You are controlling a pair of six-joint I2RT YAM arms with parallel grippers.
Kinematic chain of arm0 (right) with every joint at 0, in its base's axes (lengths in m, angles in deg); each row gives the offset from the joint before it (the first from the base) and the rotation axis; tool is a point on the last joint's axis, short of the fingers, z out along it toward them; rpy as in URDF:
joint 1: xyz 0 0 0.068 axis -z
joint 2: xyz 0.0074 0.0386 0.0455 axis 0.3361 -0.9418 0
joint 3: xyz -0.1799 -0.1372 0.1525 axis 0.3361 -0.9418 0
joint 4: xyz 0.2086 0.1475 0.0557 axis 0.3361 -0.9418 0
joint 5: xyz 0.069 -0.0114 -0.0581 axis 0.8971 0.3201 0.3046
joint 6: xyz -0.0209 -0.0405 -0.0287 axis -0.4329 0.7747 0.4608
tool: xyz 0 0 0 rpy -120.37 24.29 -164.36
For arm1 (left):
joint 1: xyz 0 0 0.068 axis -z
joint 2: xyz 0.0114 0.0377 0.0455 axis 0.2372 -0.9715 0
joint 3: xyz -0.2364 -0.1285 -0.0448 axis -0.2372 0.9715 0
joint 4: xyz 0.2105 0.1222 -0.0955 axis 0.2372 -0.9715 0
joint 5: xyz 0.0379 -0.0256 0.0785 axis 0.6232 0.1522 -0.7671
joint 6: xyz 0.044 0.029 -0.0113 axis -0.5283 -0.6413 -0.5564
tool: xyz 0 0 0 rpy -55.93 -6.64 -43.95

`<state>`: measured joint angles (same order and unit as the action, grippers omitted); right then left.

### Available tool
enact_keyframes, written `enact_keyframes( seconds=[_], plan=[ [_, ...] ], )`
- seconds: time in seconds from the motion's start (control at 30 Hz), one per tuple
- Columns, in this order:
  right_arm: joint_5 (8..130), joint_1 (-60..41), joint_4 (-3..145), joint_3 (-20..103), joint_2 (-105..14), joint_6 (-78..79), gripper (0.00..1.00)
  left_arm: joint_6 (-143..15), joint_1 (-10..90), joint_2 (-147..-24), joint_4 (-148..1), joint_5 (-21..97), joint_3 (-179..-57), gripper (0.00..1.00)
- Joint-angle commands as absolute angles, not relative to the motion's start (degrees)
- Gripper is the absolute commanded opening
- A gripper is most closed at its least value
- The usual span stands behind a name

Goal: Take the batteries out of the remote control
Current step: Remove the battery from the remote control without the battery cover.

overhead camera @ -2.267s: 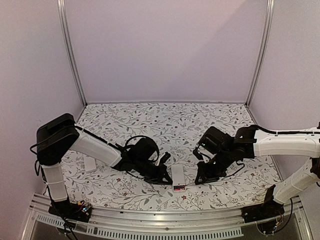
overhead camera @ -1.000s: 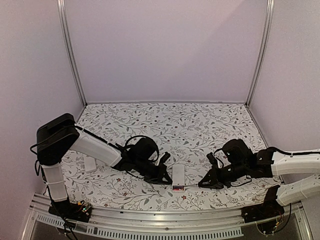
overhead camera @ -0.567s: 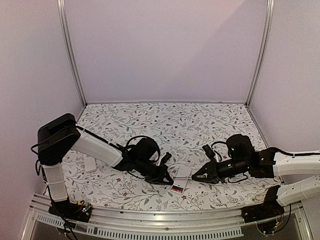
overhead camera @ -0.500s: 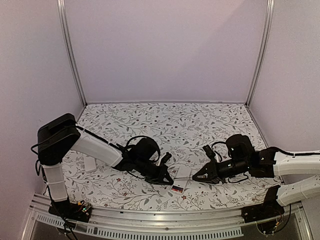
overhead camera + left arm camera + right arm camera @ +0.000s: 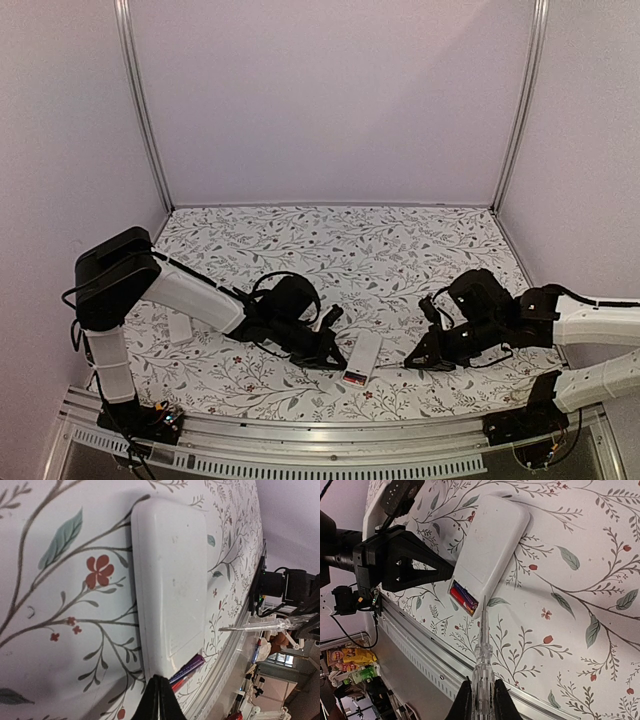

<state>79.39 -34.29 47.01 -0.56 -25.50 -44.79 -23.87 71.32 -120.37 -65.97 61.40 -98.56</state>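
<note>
The batteries (image 5: 464,599) lie in the remote's (image 5: 362,357) open near end, just left of the right hand (image 5: 482,700), whose clamped probe (image 5: 482,650) points at them. The left hand (image 5: 159,700), closed and empty, flanks the remote.

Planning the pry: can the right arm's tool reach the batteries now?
Likely yes: the remote is open at its end, batteries exposed, tool tip close beside them, nothing between; the left gripper sits to one side.

Lab test booth: plain lilac walls (image 5: 340,100), aluminium frame posts (image 5: 145,110), floral tabletop (image 5: 350,240).
</note>
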Motion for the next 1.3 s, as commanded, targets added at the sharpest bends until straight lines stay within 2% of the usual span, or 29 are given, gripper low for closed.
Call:
enact_keyframes(
  seconds=[0.0,1.27],
  plan=[
    [79.1,-34.4,44.4,1.4,-27.4,-42.0,0.00,-23.9,72.1,-121.6,-66.4,61.7,-99.1,0.02],
    [87.5,-34.9,49.0,2.8,-35.4,-36.8,0.00,-23.8,72.3,-121.6,-66.3,61.8,-99.0,0.00]
  ],
)
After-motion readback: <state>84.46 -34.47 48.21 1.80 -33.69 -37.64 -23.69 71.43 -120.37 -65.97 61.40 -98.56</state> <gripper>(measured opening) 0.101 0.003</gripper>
